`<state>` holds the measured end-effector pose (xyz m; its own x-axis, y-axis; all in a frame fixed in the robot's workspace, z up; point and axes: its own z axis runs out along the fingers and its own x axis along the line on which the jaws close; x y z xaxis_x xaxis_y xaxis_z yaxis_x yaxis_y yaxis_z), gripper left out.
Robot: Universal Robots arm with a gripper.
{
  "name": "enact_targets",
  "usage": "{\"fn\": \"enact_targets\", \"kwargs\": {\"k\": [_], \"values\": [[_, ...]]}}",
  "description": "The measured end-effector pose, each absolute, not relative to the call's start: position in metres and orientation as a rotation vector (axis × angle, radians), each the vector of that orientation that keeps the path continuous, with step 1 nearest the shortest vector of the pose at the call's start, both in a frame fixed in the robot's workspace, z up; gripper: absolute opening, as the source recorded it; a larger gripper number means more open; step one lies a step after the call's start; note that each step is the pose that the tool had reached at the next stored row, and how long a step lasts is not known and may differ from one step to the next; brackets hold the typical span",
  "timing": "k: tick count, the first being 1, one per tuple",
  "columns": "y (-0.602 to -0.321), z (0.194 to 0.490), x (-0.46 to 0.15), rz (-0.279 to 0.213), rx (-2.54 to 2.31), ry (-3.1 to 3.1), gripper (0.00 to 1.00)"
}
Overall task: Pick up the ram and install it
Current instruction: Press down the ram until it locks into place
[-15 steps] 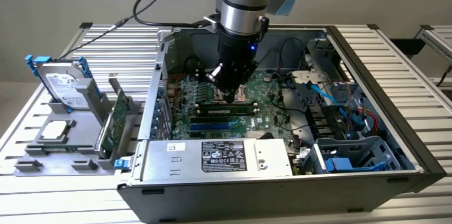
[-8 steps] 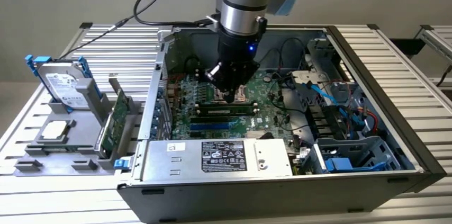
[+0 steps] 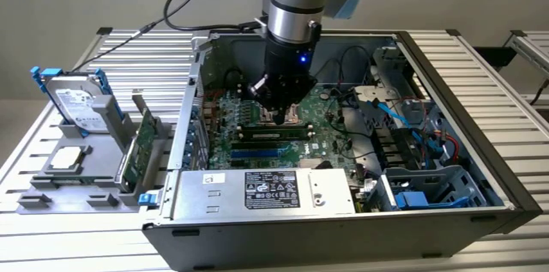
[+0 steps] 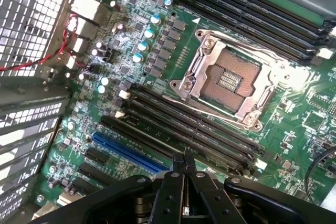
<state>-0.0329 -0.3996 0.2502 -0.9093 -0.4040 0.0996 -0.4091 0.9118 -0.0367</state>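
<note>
The ram, a narrow green strip with dark chips, lies along a black slot on the motherboard inside the open computer case, just in front of the CPU socket. My gripper hangs inside the case directly above the socket and the rear edge of the ram. In the wrist view my gripper has its two black fingers pressed together with nothing between them, hovering over the bank of black memory slots.
On a grey holder at the exterior view's left stand a silver hard drive with blue rails and a green expansion card. The power supply sits at the case front, with cables and blue drive bays at the right.
</note>
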Motion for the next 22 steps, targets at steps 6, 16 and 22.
{"fn": "enact_targets", "kwargs": {"k": [6, 16, 22], "values": [[-0.3994, 0.2500, -0.0330, 0.087, 0.532, -3.016, 0.11], [-0.3994, 0.2492, -0.0330, 0.088, 0.355, -3.059, 0.11], [-0.3994, 0.2478, -0.0330, 0.096, 0.242, -3.074, 0.11]]}}
